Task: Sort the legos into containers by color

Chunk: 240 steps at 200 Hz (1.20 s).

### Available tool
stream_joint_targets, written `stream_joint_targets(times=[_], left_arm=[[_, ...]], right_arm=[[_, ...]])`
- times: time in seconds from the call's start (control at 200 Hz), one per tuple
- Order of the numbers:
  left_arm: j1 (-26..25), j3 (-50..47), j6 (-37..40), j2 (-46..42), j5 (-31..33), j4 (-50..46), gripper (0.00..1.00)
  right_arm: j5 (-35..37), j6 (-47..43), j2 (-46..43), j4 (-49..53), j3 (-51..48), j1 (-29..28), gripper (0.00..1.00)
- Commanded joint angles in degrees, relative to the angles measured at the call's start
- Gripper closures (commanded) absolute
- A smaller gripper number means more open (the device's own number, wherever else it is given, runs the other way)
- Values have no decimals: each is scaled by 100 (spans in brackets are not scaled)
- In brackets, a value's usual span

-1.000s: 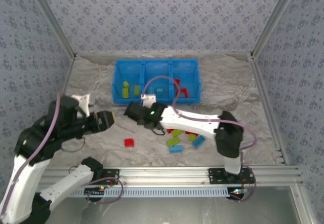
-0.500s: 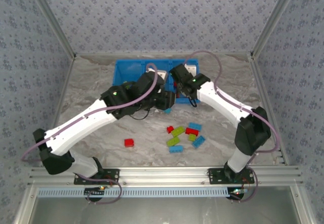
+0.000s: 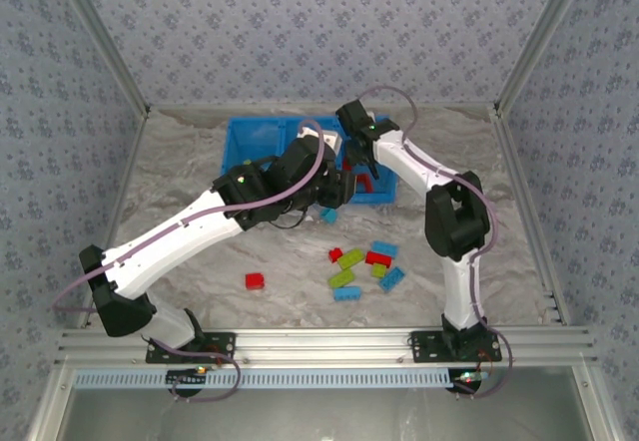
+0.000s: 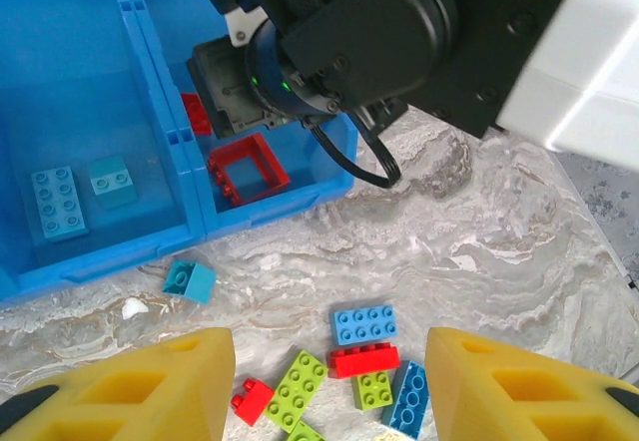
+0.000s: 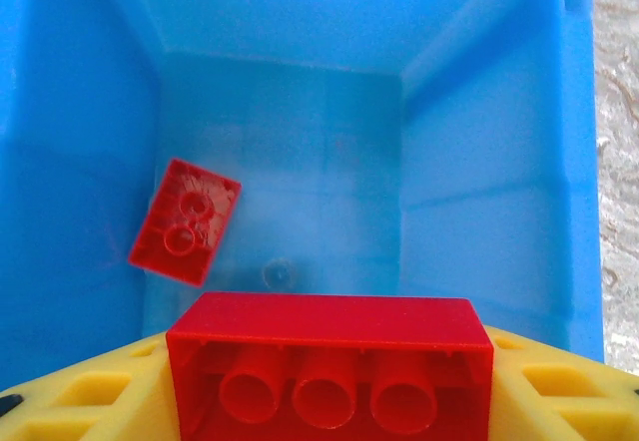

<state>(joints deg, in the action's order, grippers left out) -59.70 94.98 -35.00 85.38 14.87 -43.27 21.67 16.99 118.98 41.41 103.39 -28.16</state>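
Two grippers at a long bright-blue plastic bin (image 3: 240, 137).
Right gripper (image 5: 329, 396) clamps a red studded brick (image 5: 329, 336) over its right compartment (image 5: 469, 162); left gripper (image 4: 329, 381) gapes empty.

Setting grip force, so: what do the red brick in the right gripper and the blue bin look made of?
The red brick looks like hard moulded plastic, smooth and faintly shiny; hollow tubes show on its underside. The blue bin seems glossy, perhaps slightly translucent plastic: its walls catch soft reflections.
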Motion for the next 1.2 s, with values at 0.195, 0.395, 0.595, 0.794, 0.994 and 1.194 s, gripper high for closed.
stream_joint_targets(times=[0.195, 0.395, 0.595, 0.794, 0.994, 1.194], left_arm=[[-15, -54, 99, -152, 132, 161, 47], [-128, -162, 177, -183, 496, 233, 47], [-607, 264, 612, 99, 1525, 266, 47], [-1036, 1027, 969, 761, 2145, -44, 47], [-1245, 1365, 1080, 1168, 2315, -206, 47], [-1271, 1297, 1031, 1271, 2267, -272, 47]], right_arm=[[-592, 211, 689, -207, 742, 413, 53], [-1259, 238, 994, -517, 1065, 572, 51], [-1549, 546, 1284, -475, 1266, 743, 50], [-1804, 605, 1426, -528, 1320, 828, 48], [-2059, 725, 1736, -373, 1620, 928, 47], [-2207, 806, 1800, -307, 1781, 1017, 35]])
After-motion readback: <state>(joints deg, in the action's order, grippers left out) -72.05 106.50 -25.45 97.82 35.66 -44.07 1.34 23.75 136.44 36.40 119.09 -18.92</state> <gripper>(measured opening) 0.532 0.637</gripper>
